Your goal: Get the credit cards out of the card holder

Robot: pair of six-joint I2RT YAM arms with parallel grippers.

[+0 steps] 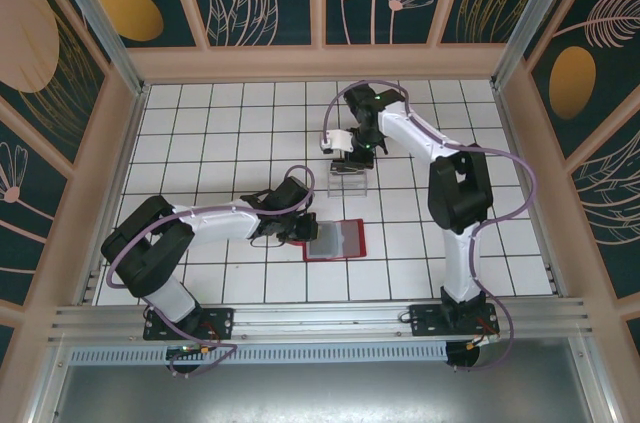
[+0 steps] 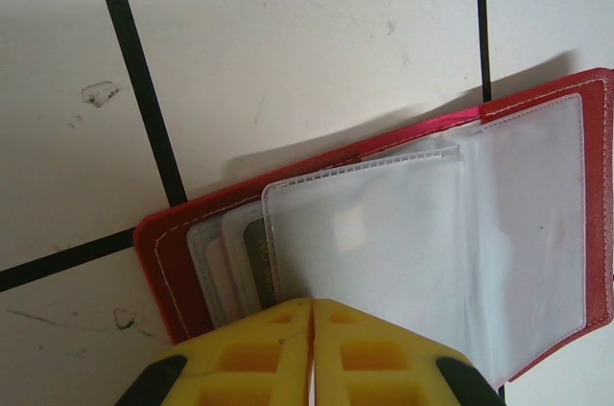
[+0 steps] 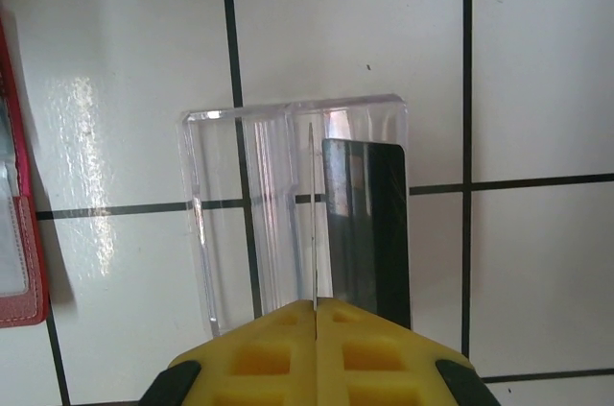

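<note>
The card holder [image 2: 413,233] is being pinched by the left gripper [image 2: 312,348], and a thin card [image 3: 312,214], at its twelve o'clock, by the right gripper [image 3: 316,329].

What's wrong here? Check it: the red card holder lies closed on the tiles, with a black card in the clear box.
The card holder is not closed: it lies open on the tiles, clear sleeves showing, as the left wrist view shows. The black card is in the clear box.
</note>
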